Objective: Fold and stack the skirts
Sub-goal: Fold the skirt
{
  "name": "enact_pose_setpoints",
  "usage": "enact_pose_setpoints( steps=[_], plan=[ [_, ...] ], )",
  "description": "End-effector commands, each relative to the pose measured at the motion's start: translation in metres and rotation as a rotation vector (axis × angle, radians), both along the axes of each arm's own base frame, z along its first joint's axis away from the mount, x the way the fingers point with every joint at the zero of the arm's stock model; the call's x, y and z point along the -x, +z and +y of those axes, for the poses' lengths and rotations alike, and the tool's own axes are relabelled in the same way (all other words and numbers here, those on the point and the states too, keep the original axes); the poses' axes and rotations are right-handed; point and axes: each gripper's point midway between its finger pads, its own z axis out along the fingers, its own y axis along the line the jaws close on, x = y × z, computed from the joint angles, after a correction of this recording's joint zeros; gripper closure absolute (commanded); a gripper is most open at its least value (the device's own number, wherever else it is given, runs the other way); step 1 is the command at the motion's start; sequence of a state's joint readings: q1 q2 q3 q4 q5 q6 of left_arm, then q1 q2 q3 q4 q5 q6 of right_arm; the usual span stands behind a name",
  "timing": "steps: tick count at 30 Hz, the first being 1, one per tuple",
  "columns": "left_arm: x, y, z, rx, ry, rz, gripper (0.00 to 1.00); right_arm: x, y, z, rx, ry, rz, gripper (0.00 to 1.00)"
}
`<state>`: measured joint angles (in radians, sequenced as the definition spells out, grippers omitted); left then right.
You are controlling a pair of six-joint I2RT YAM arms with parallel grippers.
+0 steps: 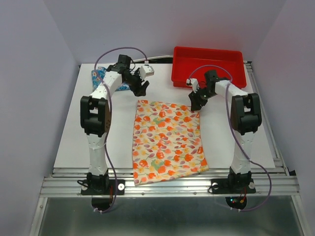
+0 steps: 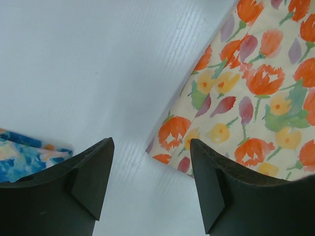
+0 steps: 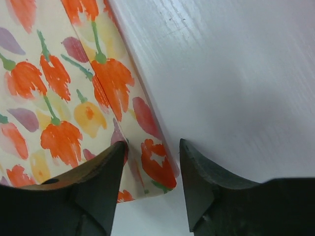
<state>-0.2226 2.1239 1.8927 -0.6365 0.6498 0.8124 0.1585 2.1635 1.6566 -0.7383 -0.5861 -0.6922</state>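
Left gripper (image 1: 142, 88) hovers wide open and right gripper (image 1: 196, 103) is down low, half open and closing, both empty, at the far corners of the cream-yellow floral cloth skirt (image 1: 167, 142).

Matt white table (image 1: 120, 147); cream skirt (image 1: 167, 142) printed cloth; tray (image 1: 211, 50) glossy red plastic.

red plastic tray (image 1: 227, 63) sitting far right on the table, long side running across | white table board (image 1: 74, 142) under it all | aluminium rails (image 1: 167, 186) lining the near edge
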Motion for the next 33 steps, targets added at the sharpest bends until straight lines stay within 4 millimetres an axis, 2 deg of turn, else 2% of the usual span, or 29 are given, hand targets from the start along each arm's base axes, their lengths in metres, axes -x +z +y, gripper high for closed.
enact_pose_setpoints(
  steps=[1, 4, 8, 11, 15, 18, 21, 22, 23, 25, 27, 29, 31, 33],
  plan=[
    [-0.001, -0.003, -0.006, -0.021, -0.131, -0.029, 0.26, 0.003, -0.001, 0.005, -0.006, 0.053, 0.008, 0.49],
    [-0.004, -0.015, -0.006, -0.032, -0.147, -0.028, 0.25, 0.008, -0.004, 0.007, -0.018, 0.067, 0.036, 0.55],
    [0.002, -0.036, -0.008, -0.035, -0.198, 0.029, 0.25, 0.013, -0.009, 0.007, -0.016, 0.087, 0.068, 0.63],
    [0.009, -0.051, -0.005, -0.053, -0.214, 0.082, 0.26, 0.013, -0.011, 0.006, -0.015, 0.095, 0.074, 0.66],
    [0.009, -0.067, -0.002, -0.068, -0.202, 0.1, 0.29, 0.013, -0.011, 0.008, -0.022, 0.101, 0.074, 0.7],
    [0.007, -0.075, -0.003, -0.063, -0.2, 0.114, 0.32, 0.013, -0.011, 0.008, -0.023, 0.104, 0.081, 0.76],
    [0.006, -0.081, -0.003, -0.069, -0.198, 0.124, 0.39, 0.016, -0.012, 0.008, -0.025, 0.112, 0.09, 0.83],
    [0.006, -0.083, -0.001, -0.072, -0.197, 0.127, 0.45, 0.016, -0.011, 0.009, -0.028, 0.113, 0.093, 0.87],
    [0.007, -0.083, -0.001, -0.073, -0.198, 0.131, 0.48, 0.015, -0.01, 0.009, -0.031, 0.113, 0.093, 0.94],
    [0.006, -0.082, 0.0, -0.07, -0.201, 0.126, 0.51, 0.014, -0.008, 0.01, -0.034, 0.104, 0.1, 0.99],
    [0.005, -0.074, -0.001, -0.056, -0.196, 0.115, 0.5, 0.011, -0.004, 0.011, -0.036, 0.099, 0.091, 0.99],
    [0.003, -0.064, -0.001, -0.041, -0.195, 0.099, 0.45, 0.009, -0.001, 0.011, -0.039, 0.098, 0.08, 0.99],
    [0.001, -0.058, -0.002, -0.029, -0.189, 0.089, 0.39, 0.009, 0.001, 0.012, -0.045, 0.093, 0.082, 0.99],
    [0.001, -0.057, -0.002, -0.026, -0.185, 0.092, 0.39, 0.007, 0.002, 0.013, -0.048, 0.094, 0.078, 0.99]
  ],
)
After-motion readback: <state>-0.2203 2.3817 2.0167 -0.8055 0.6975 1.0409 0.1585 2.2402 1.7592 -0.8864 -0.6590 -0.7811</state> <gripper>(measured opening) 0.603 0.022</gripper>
